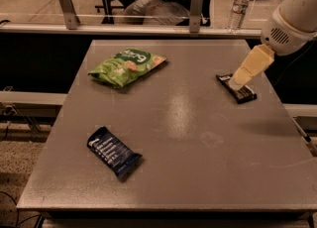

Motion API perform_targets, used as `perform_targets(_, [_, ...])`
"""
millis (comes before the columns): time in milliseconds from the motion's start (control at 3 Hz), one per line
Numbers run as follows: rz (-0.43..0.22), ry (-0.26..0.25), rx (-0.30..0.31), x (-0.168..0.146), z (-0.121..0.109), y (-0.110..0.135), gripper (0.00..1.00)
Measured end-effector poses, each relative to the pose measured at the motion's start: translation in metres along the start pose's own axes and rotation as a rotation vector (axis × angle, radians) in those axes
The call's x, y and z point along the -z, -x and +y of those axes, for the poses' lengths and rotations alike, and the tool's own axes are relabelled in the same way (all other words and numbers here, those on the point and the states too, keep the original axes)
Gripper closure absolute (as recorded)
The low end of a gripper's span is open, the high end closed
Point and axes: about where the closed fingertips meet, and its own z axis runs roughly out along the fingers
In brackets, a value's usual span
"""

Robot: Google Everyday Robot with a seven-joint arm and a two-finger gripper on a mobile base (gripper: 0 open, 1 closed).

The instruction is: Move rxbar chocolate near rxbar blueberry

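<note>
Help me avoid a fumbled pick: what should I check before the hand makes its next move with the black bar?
1. Hand lined up with the rxbar chocolate: ok, it is right over the bar, at the right side of the table.
2. Firm hold on the bar: not yet, the hand is open.
3. Bar lying flat on the table: ok.
4. Rxbar blueberry located: ok, flat at the front left, far from the chocolate bar.
5. Path between the two bars: ok, only bare tabletop; the green chip bag lies at the back left, off that line.
6. Space to set down beside the blueberry bar: ok, bare table to its right.
</note>
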Motion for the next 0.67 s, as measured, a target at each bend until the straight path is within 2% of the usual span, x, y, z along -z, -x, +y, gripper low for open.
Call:
perform_targets(333, [0.072,-0.012,-0.102,-0.019,-0.02,-0.008,0.0])
perform_targets(667, [0.147,0.009,-0.14,-0.049,-0.03,-0.013,0.0])
